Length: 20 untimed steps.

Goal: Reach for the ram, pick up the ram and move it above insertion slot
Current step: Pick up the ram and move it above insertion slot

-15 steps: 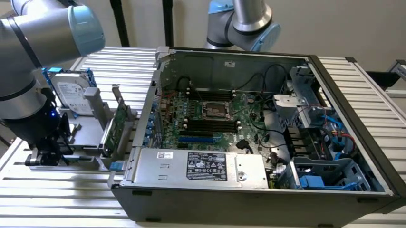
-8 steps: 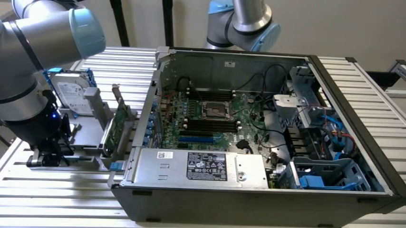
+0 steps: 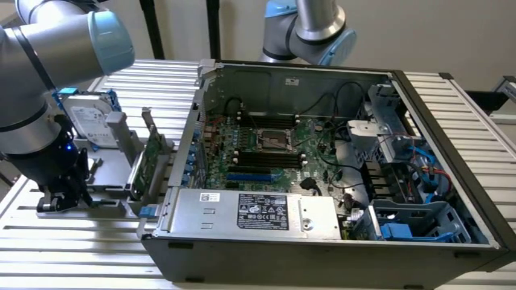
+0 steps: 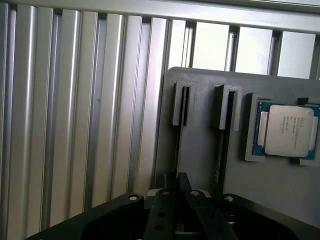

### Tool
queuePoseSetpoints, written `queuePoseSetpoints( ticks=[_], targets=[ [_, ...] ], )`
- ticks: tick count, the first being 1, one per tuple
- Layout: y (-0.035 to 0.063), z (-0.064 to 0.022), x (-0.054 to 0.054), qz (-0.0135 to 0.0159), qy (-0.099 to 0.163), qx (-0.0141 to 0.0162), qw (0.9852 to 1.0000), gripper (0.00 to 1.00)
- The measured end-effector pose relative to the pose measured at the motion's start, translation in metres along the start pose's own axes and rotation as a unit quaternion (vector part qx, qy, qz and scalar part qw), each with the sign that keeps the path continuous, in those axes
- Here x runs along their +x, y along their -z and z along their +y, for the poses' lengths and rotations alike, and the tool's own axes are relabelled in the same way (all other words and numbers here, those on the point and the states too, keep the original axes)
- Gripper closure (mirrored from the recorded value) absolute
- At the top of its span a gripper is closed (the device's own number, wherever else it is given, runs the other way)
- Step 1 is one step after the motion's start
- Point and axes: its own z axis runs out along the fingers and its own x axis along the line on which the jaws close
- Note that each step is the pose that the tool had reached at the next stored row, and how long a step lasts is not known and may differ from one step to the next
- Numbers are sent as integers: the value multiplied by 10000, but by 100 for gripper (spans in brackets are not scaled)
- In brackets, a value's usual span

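Black claw (image 4: pixel 177 176) — close over matte grey slotted holder (image 4: pixel 200 150)

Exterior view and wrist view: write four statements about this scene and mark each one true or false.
1. The computer case is open, with its motherboard showing. True.
2. The claw holds the ram above the motherboard. False: the claw is down at the gray holder, outside the case on the exterior view's left.
3. A processor chip sits in a recess of the gray holder. True.
4. The hard drive is mounted inside the case. False: the hard drive stands on edge outside the case, on the exterior view's left.
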Motion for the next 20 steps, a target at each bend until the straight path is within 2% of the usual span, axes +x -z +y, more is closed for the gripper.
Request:
queuePoseSetpoints(
  ticks=[2,20],
  targets=[
    [0,0,0,0,0,-1,10000,87],
    [-2,-3,0,-3,-125,-1,9999,87]
  ],
)
